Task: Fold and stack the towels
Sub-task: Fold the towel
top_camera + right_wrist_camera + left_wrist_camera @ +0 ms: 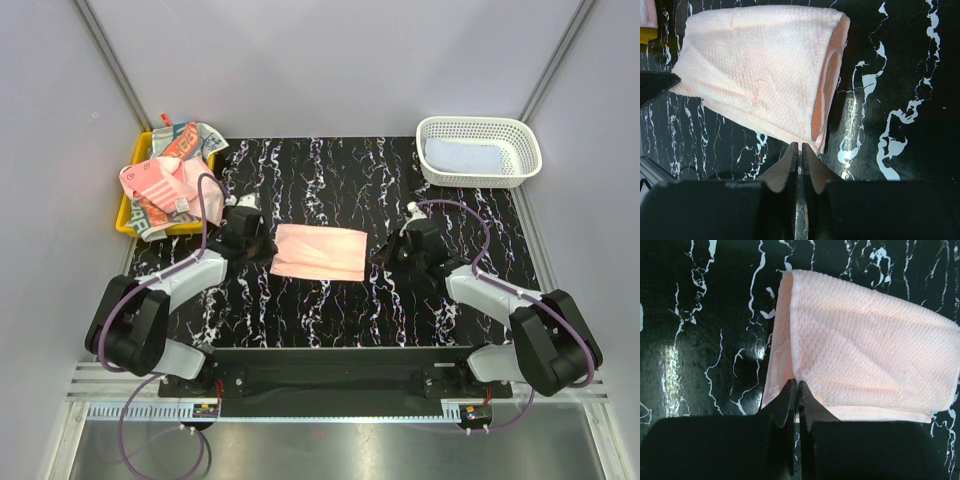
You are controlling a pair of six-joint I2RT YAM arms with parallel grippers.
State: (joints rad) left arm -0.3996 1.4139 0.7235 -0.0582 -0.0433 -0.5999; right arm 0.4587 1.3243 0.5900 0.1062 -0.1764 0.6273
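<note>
A plain pink towel (320,252) lies folded on the black marbled table between my two grippers. It also shows in the left wrist view (865,350) and in the right wrist view (760,70), where its right fold stands open as a loop. My left gripper (265,248) is shut, with its tips (798,384) at the towel's left near edge. My right gripper (384,252) is shut, with its tips (800,146) just short of the towel's right near corner. A pink striped towel (160,180) and a cream lettered towel (185,140) lie crumpled at the far left.
The crumpled towels sit on a yellow tray (124,216) at the table's far left. A white lattice basket (480,122) at the far right holds a pale blue towel (462,157). Grey walls enclose the table.
</note>
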